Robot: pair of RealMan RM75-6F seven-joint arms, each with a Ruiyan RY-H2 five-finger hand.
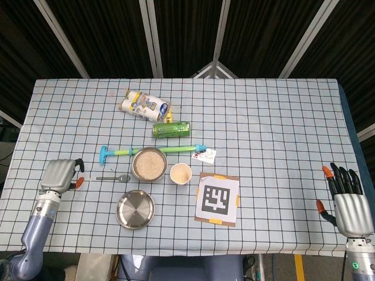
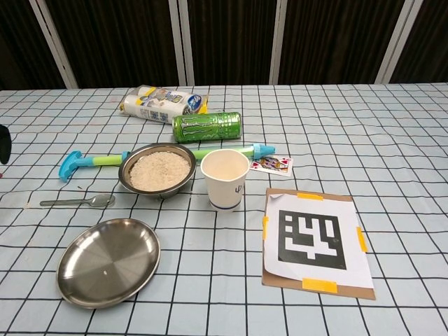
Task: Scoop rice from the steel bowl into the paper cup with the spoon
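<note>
The steel bowl (image 1: 133,165) (image 2: 155,193) of rice stands mid-table, with the paper cup (image 1: 180,174) (image 2: 225,178) upright just to its right. The spoon (image 1: 114,177) (image 2: 77,201) lies flat on the cloth left of the bowl, handle pointing left. My left hand (image 1: 59,175) hovers left of the spoon handle, a short gap from it, holding nothing; only a dark fingertip (image 2: 3,144) shows at the chest view's left edge. My right hand (image 1: 347,203) is at the table's front right corner, fingers spread, empty.
An empty steel plate (image 1: 135,209) (image 2: 108,261) lies in front of the bowl. Behind the bowl lie a blue-green toy pump (image 1: 117,153) (image 2: 84,162), a green can (image 1: 171,129) (image 2: 207,127) and a white packet (image 1: 145,105) (image 2: 161,102). A playing card (image 1: 206,154) and marker board (image 1: 217,198) (image 2: 315,240) lie right of the cup.
</note>
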